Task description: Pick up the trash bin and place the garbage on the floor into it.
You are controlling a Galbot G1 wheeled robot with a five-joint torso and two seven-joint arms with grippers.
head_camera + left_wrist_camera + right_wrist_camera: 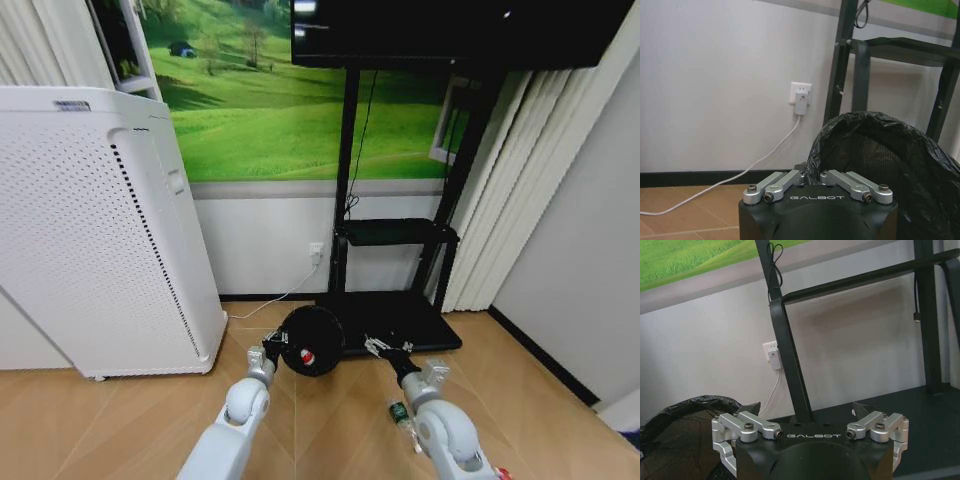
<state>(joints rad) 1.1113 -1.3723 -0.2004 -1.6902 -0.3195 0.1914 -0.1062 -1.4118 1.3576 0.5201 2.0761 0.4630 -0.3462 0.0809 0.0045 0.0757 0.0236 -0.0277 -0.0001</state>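
Up front from the head: bin (pixel 311 340) tipped mouth toward the robot, just before the stand (pixel 395 320), pinched at its rim by the left gripper (pixel 272 350), red bit (pixel 308 358) inside, bottle (pixel 399 411) on the floor beside the right arm. Left wrist: fingers closed tight on the liner rim (pixel 812 162), holding the bin clear for loading. Right wrist: right gripper (pixel 807 412) spread wide, empty, beside the bin, free to fetch litter.

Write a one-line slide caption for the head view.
Left gripper holds the black trash bin by its rim; right gripper open beside it.
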